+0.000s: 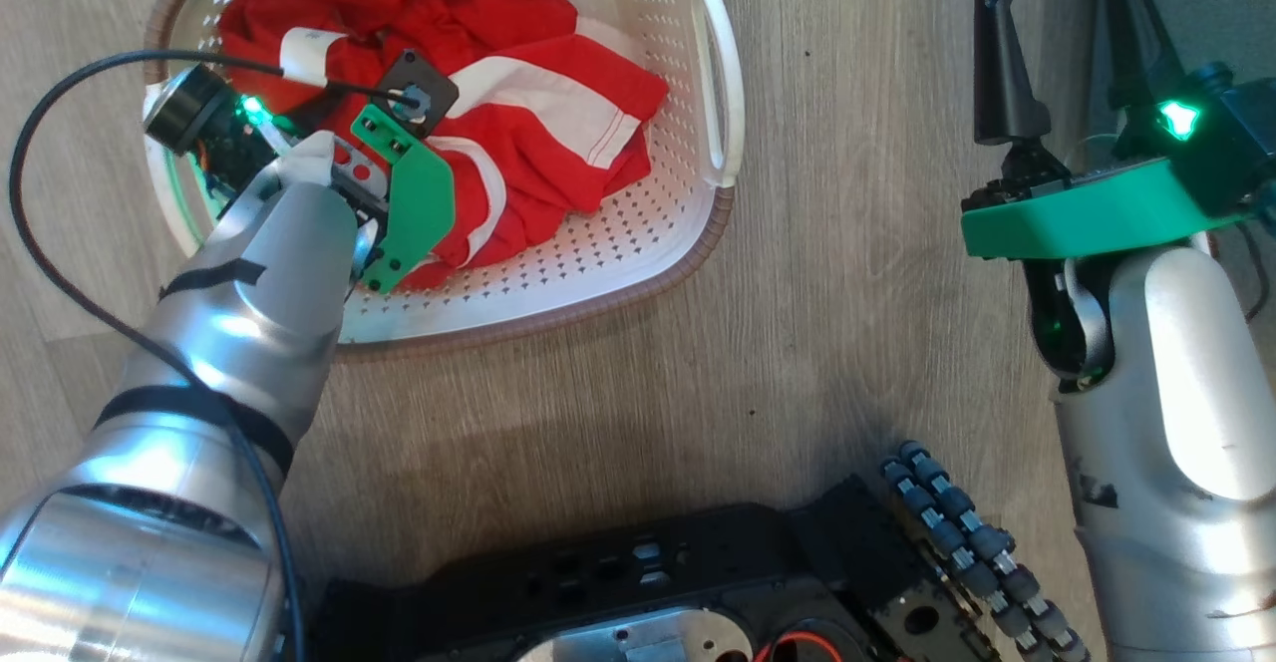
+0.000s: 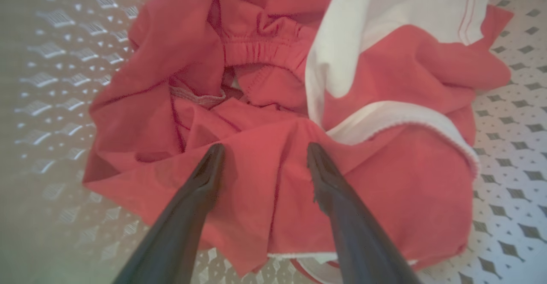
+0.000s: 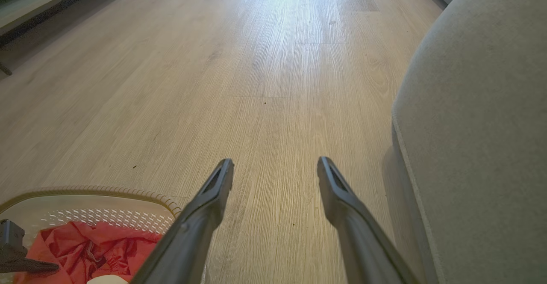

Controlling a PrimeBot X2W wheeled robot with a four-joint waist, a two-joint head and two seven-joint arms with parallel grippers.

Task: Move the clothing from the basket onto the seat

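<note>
clothing (image 1: 518, 94) sits bunched inside the basket (image 1: 638, 243), at 11 o'clock in head view, on the wood floor (image 3: 277, 61). red fabric with white stripes and trim, heaped toward the basket's 11 o'clock side. perforated bottom is bare at its 4 o'clock side. left arm (image 1: 249, 273) reaches into the basket from 7 o'clock. left gripper (image 2: 265, 149) points down into the heap, jaws wide, both tips over one red fold, nothing clamped between them. can't tell if the tips touch the cloth. right gripper (image 3: 275, 164) at 2 o'clock in head view, well apart from the basket, jaws wide and empty, hanging above the floor. seat (image 3: 478, 125) at 3 o'clock in right wrist view, grey, pale seam, near the right gripper. basket corner with red cloth at 7 o'clock in that view.
</note>
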